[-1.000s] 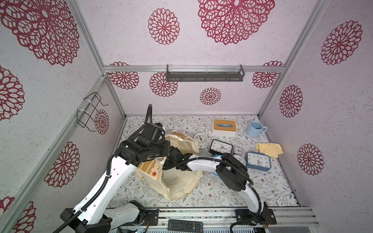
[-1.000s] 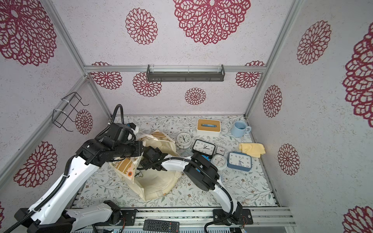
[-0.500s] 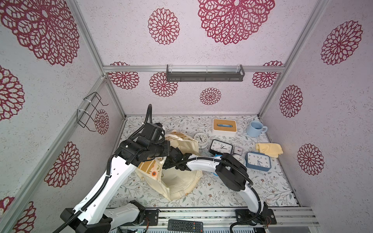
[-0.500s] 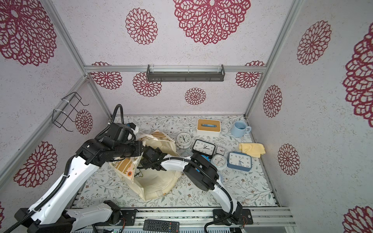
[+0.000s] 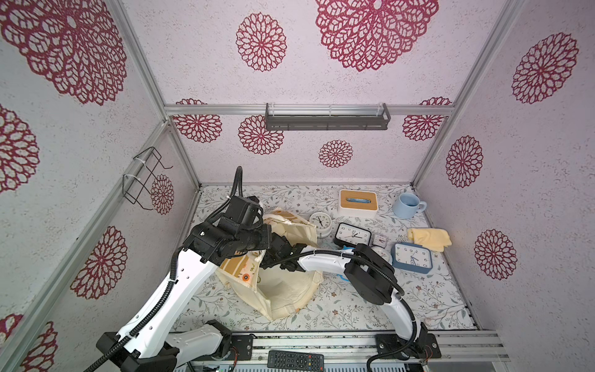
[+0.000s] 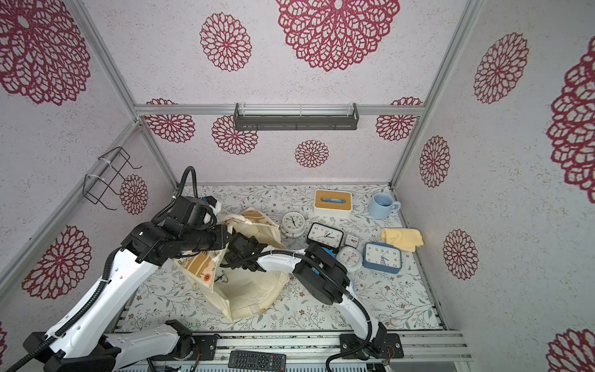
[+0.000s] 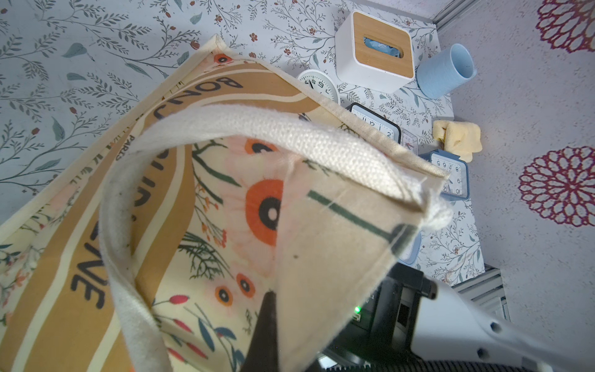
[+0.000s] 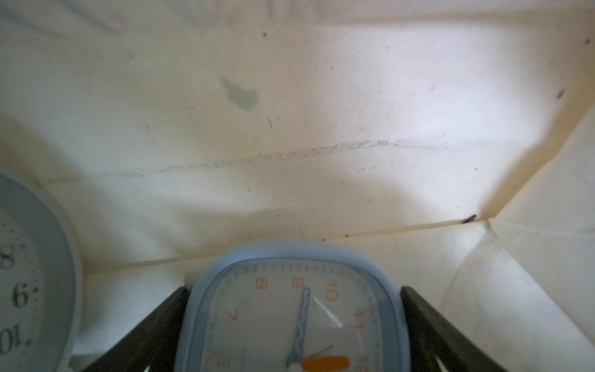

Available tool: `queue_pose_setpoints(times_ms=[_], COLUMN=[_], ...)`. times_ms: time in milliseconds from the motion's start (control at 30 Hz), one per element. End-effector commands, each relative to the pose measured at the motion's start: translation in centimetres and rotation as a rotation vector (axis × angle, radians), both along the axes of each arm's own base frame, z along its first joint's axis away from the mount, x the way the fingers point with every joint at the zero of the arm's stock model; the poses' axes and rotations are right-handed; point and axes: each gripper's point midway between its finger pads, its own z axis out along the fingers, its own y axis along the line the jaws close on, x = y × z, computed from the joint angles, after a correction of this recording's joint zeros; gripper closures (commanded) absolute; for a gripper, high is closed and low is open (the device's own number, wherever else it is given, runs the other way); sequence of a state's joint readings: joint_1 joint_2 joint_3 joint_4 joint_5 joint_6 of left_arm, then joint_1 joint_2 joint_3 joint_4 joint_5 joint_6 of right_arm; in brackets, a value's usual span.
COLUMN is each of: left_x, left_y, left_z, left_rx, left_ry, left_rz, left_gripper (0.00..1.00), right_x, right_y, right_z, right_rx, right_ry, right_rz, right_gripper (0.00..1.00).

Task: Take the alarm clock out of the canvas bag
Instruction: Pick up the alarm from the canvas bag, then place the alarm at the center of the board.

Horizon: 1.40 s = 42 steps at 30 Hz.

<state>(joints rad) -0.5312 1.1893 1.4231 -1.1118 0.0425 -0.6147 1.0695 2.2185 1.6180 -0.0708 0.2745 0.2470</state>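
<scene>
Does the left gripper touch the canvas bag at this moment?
Touching. The left wrist view shows it: the left gripper is shut on the canvas bag, whose rim cloth is pinched in its jaws.

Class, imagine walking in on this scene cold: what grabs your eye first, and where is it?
The cream bag sits mid-table with both arms at it: the left gripper pinches its rim, while the right gripper straddles a blue clock inside. Right of the bag, a cluster of clocks crowds the table. Big red flowers cover the walls.
</scene>
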Motion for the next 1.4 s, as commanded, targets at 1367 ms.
queue_pose_setpoints(times_ms=[1367], left_x=[2.9], left_y=[-1.8], left_z=[3.5], left_rx=[-0.12], left_ry=[-0.113], left_rz=[0.033], left_gripper=[1.0], right_x=[-7.9], right_y=[-30.1], right_z=[18.6], right_rx=[0.223], right_ry=[0.014], right_rz=[-0.405], right_gripper=[0.24])
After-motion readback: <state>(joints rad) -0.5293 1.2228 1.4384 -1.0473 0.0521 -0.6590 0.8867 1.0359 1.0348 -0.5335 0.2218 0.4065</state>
